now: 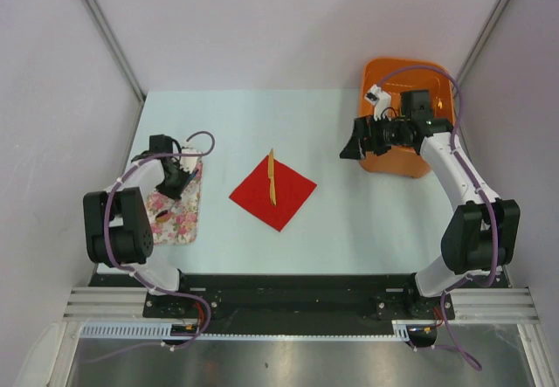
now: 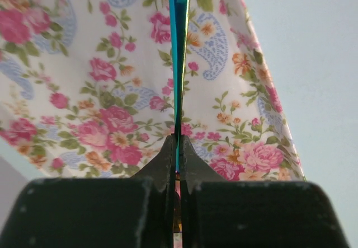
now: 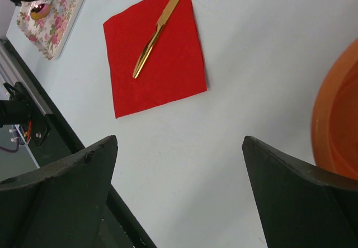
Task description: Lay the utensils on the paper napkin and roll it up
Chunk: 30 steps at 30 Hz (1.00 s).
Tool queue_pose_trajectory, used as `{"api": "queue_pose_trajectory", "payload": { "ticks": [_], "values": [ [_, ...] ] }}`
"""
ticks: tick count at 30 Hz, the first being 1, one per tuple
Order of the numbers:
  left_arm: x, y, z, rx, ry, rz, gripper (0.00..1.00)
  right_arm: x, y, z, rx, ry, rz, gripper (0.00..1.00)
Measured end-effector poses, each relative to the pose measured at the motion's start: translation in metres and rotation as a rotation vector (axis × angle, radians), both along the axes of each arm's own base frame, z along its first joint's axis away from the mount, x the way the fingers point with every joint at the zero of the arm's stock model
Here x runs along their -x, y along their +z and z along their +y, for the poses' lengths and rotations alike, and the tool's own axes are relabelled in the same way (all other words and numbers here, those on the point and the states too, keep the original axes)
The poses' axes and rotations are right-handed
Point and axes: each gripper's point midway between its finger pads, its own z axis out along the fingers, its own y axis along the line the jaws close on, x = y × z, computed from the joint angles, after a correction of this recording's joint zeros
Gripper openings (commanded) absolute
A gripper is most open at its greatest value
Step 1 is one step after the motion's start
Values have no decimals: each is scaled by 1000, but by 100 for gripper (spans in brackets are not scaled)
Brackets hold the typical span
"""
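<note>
The red paper napkin lies flat in the table's middle, turned like a diamond. A yellow-orange knife lies across it, its blade tip past the far corner; both also show in the right wrist view. My left gripper is over the floral cloth and is shut on a blue-green utensil, held edge-on above the cloth. A dark red spoon bowl is the end of this utensil. My right gripper is open and empty, above the table beside the orange bin.
An orange plastic bin stands at the back right, its rim in the right wrist view. The floral cloth lies at the left edge of the light table. Grey walls enclose the table on three sides.
</note>
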Motion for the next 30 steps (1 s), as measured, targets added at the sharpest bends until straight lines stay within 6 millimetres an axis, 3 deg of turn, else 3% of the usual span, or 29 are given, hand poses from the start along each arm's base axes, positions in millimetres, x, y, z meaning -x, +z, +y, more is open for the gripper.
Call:
{"api": "queue_pose_trajectory", "payload": {
  "ticks": [2, 6, 9, 12, 15, 18, 22, 27, 30],
  "values": [
    [-5, 12, -3, -17, -58, -42, 0, -1, 0, -2, -1, -9, 3, 100],
    [-23, 58, -18, -76, -246, -212, 0, 0, 4, -2, -6, -5, 4, 100],
    [-23, 99, -49, -104, -488, -360, 0, 1, 15, 2, -28, 12, -3, 100],
    [-7, 132, -88, -128, -778, -474, 0, 4, 28, 14, -68, 54, -13, 100],
    [29, 153, -140, -177, -1145, -596, 0, 15, 30, 37, -106, 129, 11, 100],
    [66, 151, -179, -183, -1430, -644, 0, 36, 24, 71, -137, 234, 70, 100],
    [99, 138, -212, -169, -1685, -623, 0, 68, 11, 115, -158, 369, 163, 100],
    [112, 114, -234, -131, -1827, -521, 0, 113, -4, 161, -153, 507, 267, 100],
    [111, 112, -242, -125, -1857, -505, 0, 138, -9, 182, -154, 575, 315, 96]
  ]
}}
